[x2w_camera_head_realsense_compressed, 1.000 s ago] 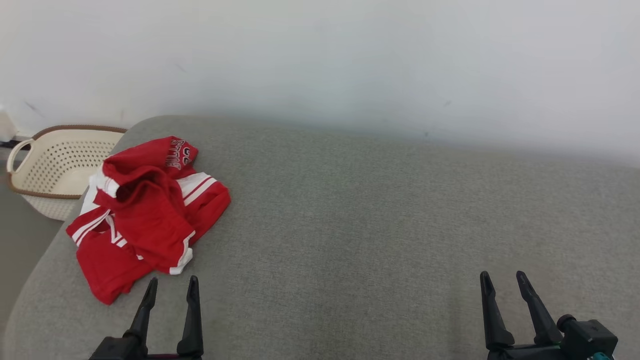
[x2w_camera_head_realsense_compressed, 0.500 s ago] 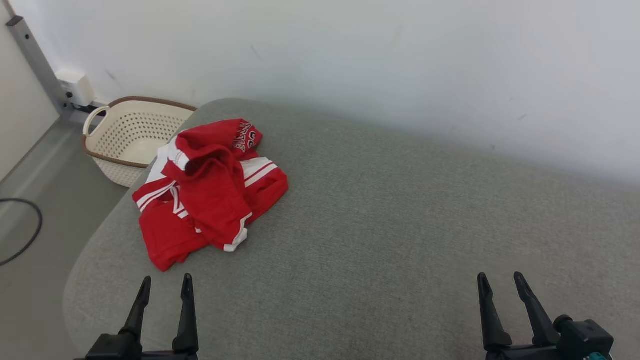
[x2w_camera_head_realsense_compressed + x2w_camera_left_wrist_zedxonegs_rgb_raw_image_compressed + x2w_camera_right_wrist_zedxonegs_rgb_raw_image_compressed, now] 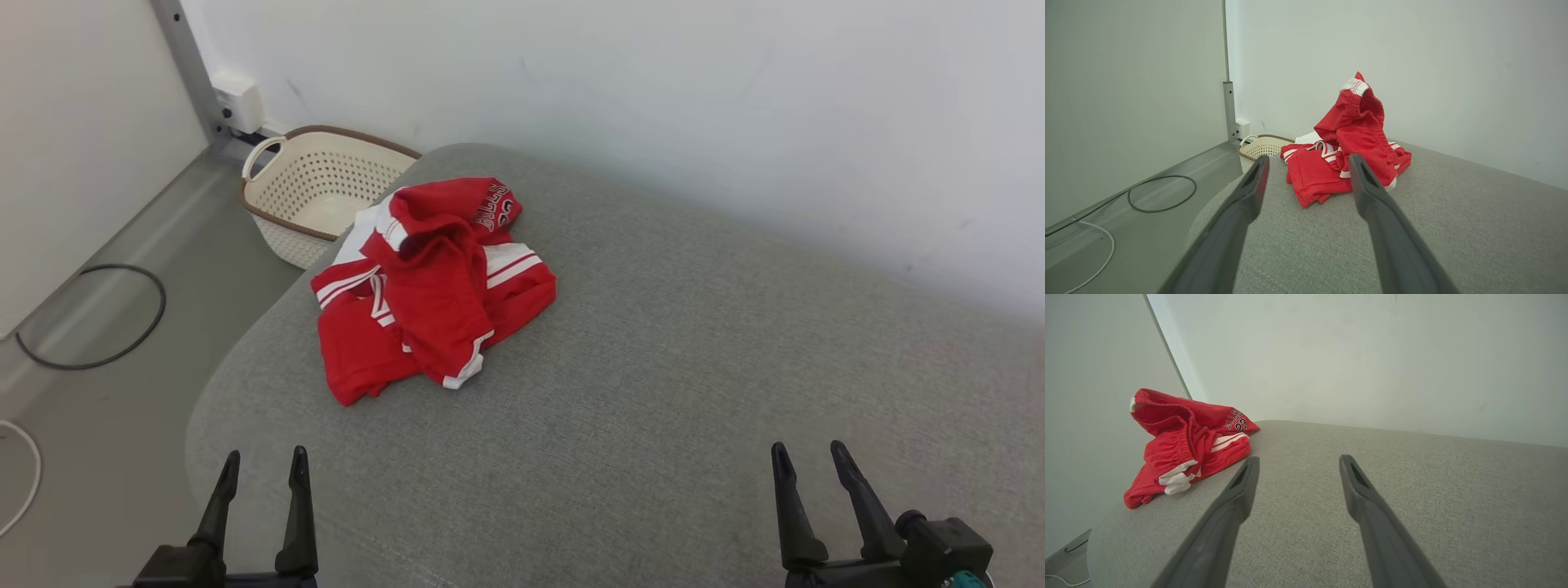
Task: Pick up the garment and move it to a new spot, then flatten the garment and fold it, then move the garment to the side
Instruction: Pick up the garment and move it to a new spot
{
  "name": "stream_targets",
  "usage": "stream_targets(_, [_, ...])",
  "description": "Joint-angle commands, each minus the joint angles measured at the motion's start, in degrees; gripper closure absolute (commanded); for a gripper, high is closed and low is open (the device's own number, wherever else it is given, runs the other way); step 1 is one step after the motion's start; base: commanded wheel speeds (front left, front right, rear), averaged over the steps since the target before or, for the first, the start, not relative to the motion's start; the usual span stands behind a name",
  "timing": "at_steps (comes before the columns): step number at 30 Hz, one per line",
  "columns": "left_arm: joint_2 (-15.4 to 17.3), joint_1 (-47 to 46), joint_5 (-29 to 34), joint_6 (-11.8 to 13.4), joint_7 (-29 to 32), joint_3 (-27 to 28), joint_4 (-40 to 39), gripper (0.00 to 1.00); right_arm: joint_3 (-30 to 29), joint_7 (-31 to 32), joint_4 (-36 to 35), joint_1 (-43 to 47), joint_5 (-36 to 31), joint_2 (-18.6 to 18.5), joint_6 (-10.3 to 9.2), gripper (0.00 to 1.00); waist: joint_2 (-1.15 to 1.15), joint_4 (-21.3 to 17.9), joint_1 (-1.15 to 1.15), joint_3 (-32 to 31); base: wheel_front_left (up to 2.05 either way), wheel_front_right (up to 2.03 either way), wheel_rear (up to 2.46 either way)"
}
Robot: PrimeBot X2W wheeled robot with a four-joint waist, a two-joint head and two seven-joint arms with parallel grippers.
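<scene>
At eleven o'clock on the grey cushion (image 3: 653, 367), beside the basket (image 3: 326, 175), the crumpled red garment (image 3: 433, 286) lies untouched. The left fingers (image 3: 298, 506) and right fingers (image 3: 792, 506) gape wide, empty; the left should probably pinch the raised waistband deeply.

Item 1: grey fabric cushion (image 3: 653, 392), corners rounded, running back to the white wall. Carrying 1 pc: red sports garment (image 3: 433, 294) w/ white stripes, lying crumpled nr the far-left corner, one fold standing up.
Item 2: grey floor (image 3: 122, 425), left side, carrying a cream perforated basket (image 3: 318, 196) sitting just beside the cushion, black cable loop (image 3: 164, 302), white cable (image 3: 38, 469).
</scene>
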Motion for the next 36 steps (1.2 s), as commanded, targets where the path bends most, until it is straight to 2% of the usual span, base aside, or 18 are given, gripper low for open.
stream_targets(1, [0.0,0.3,0.4,-0.1,-0.3,0.6,0.0,0.0,0.3,0.0,0.1,-0.6,-0.3,0.1,0.05,0.0,0.0,1.3,0.0,0.3,0.0,0.0,0.0])
stream_targets(13, [0.0,-2.5,-0.3,-1.0,-0.3,1.7,-0.7,0.0,1.4,0.0,0.7,-1.4,0.1,-0.3,0.05,0.0,0.0,-2.3,0.0,0.8,0.0,0.0,0.0])
stream_targets(23, [2.4,-15.2,-0.3,-5.0,-0.3,4.6,2.8,0.0,2.1,0.0,1.1,-2.8,-0.1,0.4,0.05,0.0,0.0,-10.8,0.0,2.3,0.0,0.0,0.0])
stream_targets(32, [6.3,-25.2,-1.9,-6.4,-0.3,7.0,12.3,0.0,2.2,0.0,1.3,-4.1,0.2,0.6,0.05,0.0,0.0,-19.2,0.0,4.3,0.0,0.0,0.0])
stream_targets(36, [9.0,-29.2,-2.4,-6.9,0.7,8.0,17.4,0.0,2.6,0.0,1.4,-4.5,0.1,0.9,0.05,0.0,0.0,-22.4,0.0,5.7,0.0,0.0,0.0])
